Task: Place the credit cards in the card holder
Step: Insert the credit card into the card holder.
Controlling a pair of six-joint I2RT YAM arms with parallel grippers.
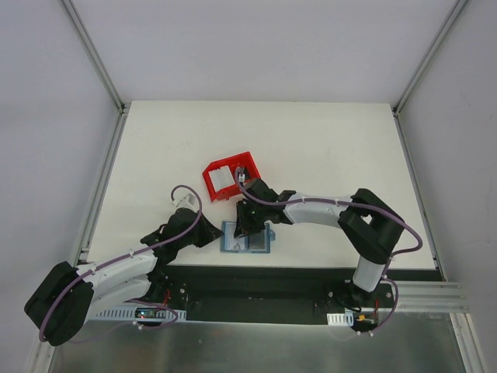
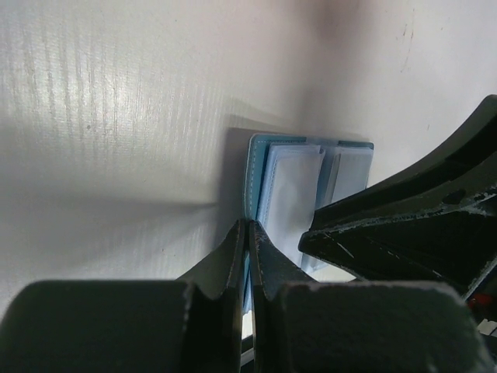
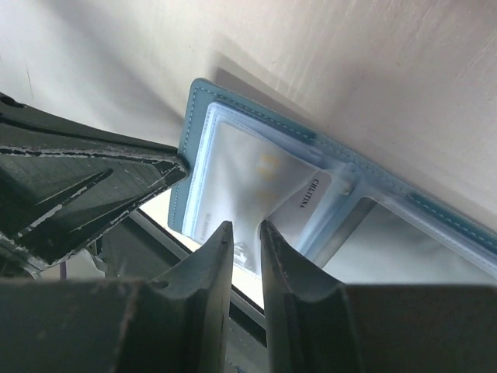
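At table (image 1: 311,155) edge, left gripper (image 2: 248,227) pinched holder (image 3: 190,132); right gripper (image 3: 243,241), slightly spread, could jam card (image 3: 299,202) if askew

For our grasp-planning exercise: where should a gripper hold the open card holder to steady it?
Likely the card holder's stitched left border, from the left, low over the table: it lies flat and open, so only an edge fits between jaws, leaving pockets clear.
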